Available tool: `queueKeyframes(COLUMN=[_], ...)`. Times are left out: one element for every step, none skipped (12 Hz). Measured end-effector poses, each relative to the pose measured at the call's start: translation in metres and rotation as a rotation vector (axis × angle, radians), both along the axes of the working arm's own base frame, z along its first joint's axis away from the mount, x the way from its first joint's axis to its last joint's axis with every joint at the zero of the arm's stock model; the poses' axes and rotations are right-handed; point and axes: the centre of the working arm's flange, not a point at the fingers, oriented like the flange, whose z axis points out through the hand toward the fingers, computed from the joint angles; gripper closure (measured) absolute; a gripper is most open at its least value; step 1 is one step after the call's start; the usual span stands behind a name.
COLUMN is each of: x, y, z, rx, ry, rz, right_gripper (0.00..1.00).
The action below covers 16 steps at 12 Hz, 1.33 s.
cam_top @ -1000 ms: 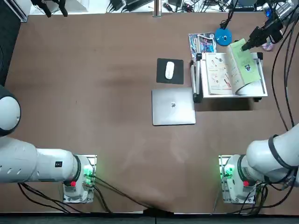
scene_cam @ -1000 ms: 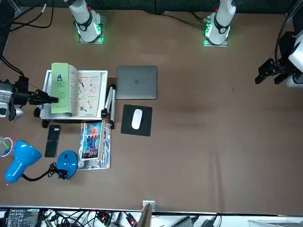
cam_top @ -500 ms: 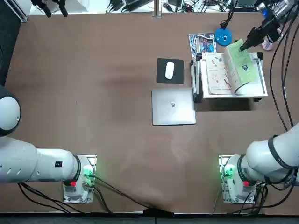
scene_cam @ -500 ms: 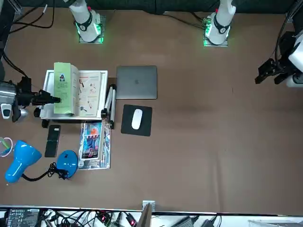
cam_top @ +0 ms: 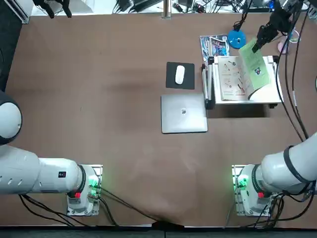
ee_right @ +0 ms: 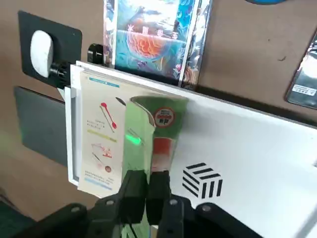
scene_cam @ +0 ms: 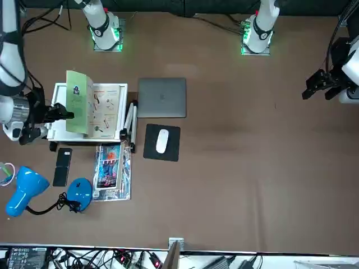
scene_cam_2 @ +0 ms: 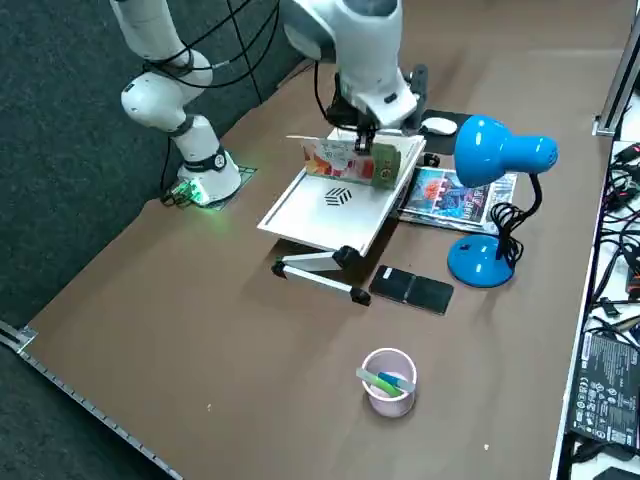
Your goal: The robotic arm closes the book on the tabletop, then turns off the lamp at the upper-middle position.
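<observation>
right gripper (ee_right: 147, 181) nearly closed, narrow gap, fingers pinching green cover (ee_right: 171, 116) of book (scene_cam: 105, 112). cover raised w/ book open, pages showing, on white stand (scene_cam_2: 325, 215), far r side of tabletop (cam_top: 133, 148). blue lamp (scene_cam_2: 485, 150) farther out, beyond stand. glossy booklet (scene_cam: 109, 171) near lamp base (scene_cam: 80, 192), phone (scene_cam_2: 412, 289) too.

Arm over the open book
The white robotic arm (scene_cam_2: 365, 55) reaches down to the upright cover of the book (scene_cam_2: 340, 163) on the white stand (scene_cam_2: 335, 208); the blue lamp (scene_cam_2: 482, 262) stands near the black phone (scene_cam_2: 411, 289).
</observation>
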Motion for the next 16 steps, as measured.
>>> queueKeyframes(x=[0.000, 0.000, 0.001, 0.002, 0.003, 0.004, 0.003, 0.002, 0.000, -0.001, -0.002, -0.003, -0.005, -0.006, -0.006, -0.007], y=[0.009, 0.017, 0.024, 0.033, 0.043, 0.054, 0.066, 0.075, 0.091, 0.098, 0.106, 0.114, 0.120, 0.125, 0.128, 0.130], z=[0.005, 0.009, 0.012, 0.015, 0.017, 0.019, 0.020, 0.021, 0.023, 0.024, 0.026, 0.027, 0.028, 0.029, 0.029, 0.029], rx=[-0.025, -0.051, -0.081, -0.114, -0.142, -0.163, -0.178, -0.189, -0.217, -0.232, -0.245, -0.256, -0.266, -0.273, -0.277, -0.280], ry=[-0.002, -0.001, 0.000, 0.003, 0.008, 0.012, 0.016, 0.023, 0.039, 0.046, 0.052, 0.059, 0.063, 0.065, 0.066, 0.067], rz=[0.014, 0.021, 0.029, 0.029, 0.025, 0.018, 0.013, 0.009, -0.002, -0.011, -0.021, -0.028, -0.033, -0.035, -0.038, -0.043], right_gripper=[0.93, 0.93, 0.93, 0.93, 0.93, 0.93, 0.92, 0.92, 0.90, 0.90, 0.90, 0.90, 0.90, 0.89, 0.88, 0.88])
